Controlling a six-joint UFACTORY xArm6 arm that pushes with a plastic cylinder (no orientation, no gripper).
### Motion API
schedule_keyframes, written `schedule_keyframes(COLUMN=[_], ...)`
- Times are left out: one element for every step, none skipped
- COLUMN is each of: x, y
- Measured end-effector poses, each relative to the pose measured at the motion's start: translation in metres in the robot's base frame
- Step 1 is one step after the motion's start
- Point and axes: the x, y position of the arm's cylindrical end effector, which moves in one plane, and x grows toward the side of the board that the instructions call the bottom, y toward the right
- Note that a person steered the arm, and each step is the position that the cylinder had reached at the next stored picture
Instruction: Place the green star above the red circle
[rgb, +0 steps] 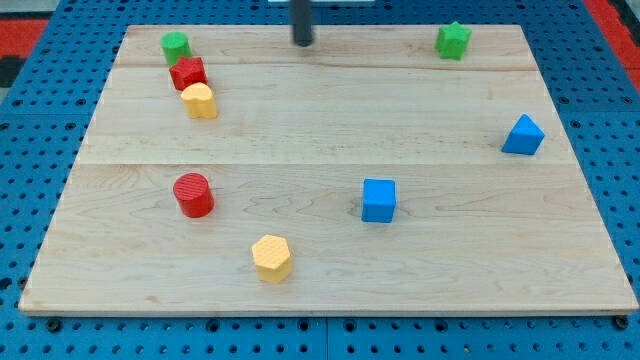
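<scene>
The green star (453, 40) lies near the view's top right corner of the wooden board (330, 270). The red circle (194, 194), a short red cylinder, stands at the view's left, below the middle. My tip (303, 43) is at the view's top centre, well to the left of the green star and far above and to the right of the red circle. It touches no block.
A green cylinder (176, 45), a red star-like block (187, 72) and a yellow block (200, 101) cluster at the top left. A blue cube (379, 199) sits right of centre, a blue triangular block (523, 135) at the right, a yellow hexagon (272, 257) near the bottom.
</scene>
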Motion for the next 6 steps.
schedule_keyframes(x=[-0.01,-0.012,-0.008,0.038,0.086,0.075], y=[0.041,0.163,0.201,0.165,0.135,0.147])
